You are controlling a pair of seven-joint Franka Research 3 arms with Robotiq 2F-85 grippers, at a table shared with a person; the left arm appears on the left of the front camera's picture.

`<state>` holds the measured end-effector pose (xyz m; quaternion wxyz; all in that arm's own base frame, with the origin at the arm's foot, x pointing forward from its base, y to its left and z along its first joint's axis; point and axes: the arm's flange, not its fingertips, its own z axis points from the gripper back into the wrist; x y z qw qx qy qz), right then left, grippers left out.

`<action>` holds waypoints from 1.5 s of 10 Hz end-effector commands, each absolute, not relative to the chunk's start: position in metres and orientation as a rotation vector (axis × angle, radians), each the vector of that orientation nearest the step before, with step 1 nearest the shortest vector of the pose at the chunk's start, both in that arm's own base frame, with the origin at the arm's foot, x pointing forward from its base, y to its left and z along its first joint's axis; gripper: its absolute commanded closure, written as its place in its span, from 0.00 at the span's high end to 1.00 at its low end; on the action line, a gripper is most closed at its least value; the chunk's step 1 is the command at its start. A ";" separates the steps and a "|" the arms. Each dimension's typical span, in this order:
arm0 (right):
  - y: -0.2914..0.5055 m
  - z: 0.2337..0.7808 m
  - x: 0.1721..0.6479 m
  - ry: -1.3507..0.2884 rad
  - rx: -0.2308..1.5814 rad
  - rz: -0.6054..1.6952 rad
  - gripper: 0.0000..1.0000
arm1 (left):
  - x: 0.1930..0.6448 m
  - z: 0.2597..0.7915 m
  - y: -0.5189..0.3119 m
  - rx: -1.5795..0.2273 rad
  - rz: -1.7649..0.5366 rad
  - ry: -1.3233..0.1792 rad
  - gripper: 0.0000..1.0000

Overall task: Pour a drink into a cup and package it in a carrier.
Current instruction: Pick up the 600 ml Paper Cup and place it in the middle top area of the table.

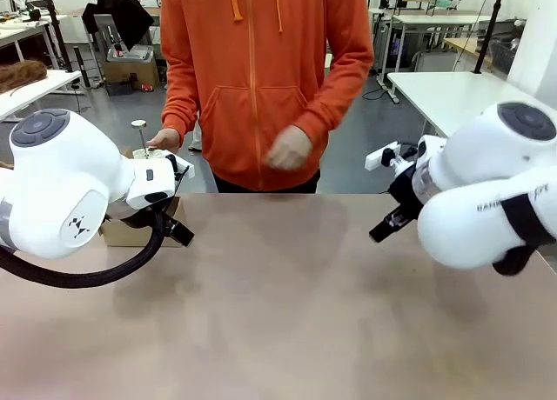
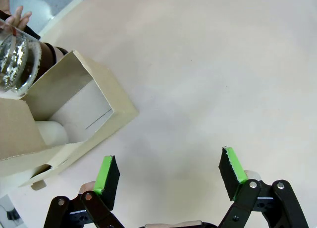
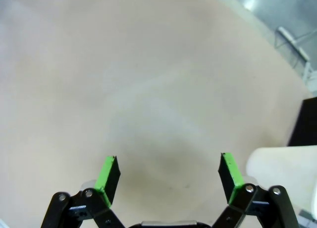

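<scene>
The carrier [image 2: 59, 84] sits open-topped on the table [image 1: 287, 313], seemingly ready for loading. Just behind it, the person's hand [image 1: 164, 139] steadies the press pot [image 2: 17, 59]. The left gripper [image 2: 168, 176] hovers just beside the carrier and the right gripper [image 3: 168, 176] well apart from it. Both have jaws wide and empty.

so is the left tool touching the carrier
Apart. In the left wrist view, bare table shows between the open left tool and the near edge of the carrier.

Person's hand [image 1: 164, 140] at press pot [image 1: 138, 124]
</scene>
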<state>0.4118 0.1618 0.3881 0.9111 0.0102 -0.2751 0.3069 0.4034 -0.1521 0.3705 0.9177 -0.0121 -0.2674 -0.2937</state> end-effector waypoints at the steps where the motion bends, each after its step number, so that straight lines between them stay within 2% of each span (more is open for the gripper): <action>1: 0.147 0.441 0.458 -0.554 0.046 0.640 1.00 | 0.404 0.370 -0.152 -0.025 -0.604 -0.550 1.00; 5: 0.071 0.518 0.530 -0.553 0.328 0.809 1.00 | 0.404 0.370 -0.152 -0.025 -0.604 -0.550 1.00; 7: 0.002 0.536 0.547 -0.666 0.457 0.915 1.00 | 0.404 0.370 -0.152 -0.025 -0.604 -0.550 1.00; 8: -0.032 0.535 0.544 -0.792 0.540 0.987 1.00 | 0.404 0.370 -0.152 -0.025 -0.604 -0.550 1.00; 12: -0.155 0.481 0.510 -1.103 0.778 0.947 1.00 | 0.404 0.370 -0.152 -0.025 -0.604 -0.550 1.00; 15: -0.211 0.416 0.497 -1.161 0.910 0.879 1.00 | 0.404 0.370 -0.152 -0.025 -0.604 -0.550 1.00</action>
